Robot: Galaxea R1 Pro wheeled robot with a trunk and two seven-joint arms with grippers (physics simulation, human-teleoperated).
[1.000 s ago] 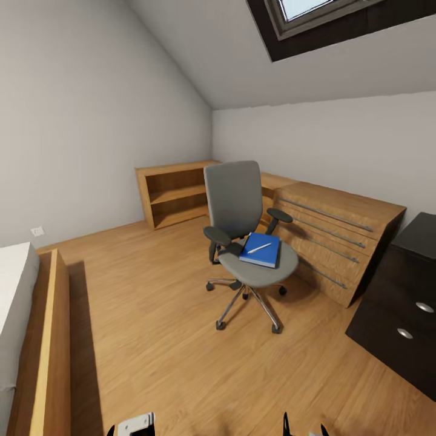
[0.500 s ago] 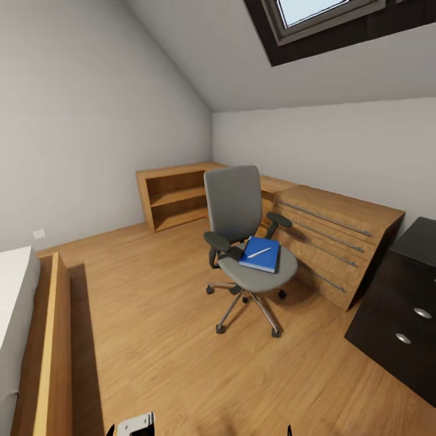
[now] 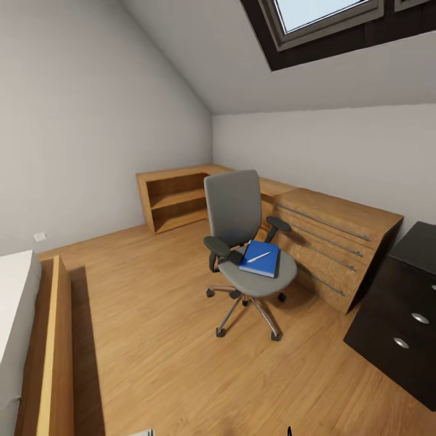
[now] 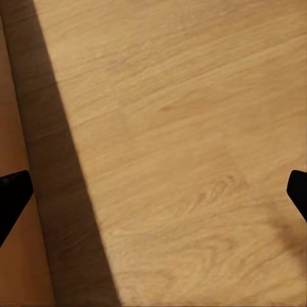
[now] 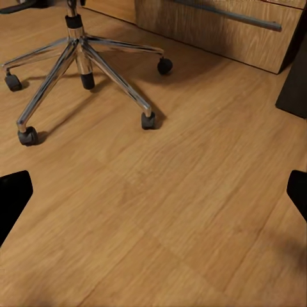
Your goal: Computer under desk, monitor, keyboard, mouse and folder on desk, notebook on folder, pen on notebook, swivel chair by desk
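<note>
The grey swivel chair (image 3: 235,212) stands mid-room on the wood floor, its star base (image 5: 80,54) close in the right wrist view. On its seat lies the blue folder (image 3: 260,259) with the white pen (image 3: 258,257) on top. At the right edge is the black desk's dark drawer unit (image 3: 399,315) with silver knobs. My left gripper (image 4: 153,195) hangs open over bare floor beside a shadow band. My right gripper (image 5: 153,192) is open above the floor, short of the chair's casters. The monitor, keyboard, mouse, computer and notebook are out of view.
A light wooden counter with drawers (image 3: 339,236) runs along the far wall behind the chair, joined to an open shelf unit (image 3: 175,200) in the corner. A bed in a wooden frame (image 3: 42,339) lies along the left. The sloped ceiling holds a skylight (image 3: 321,12).
The head view has tilted upward a little, so both gripper tips have slid almost off its bottom edge. The chair, folder and pen have not moved.
</note>
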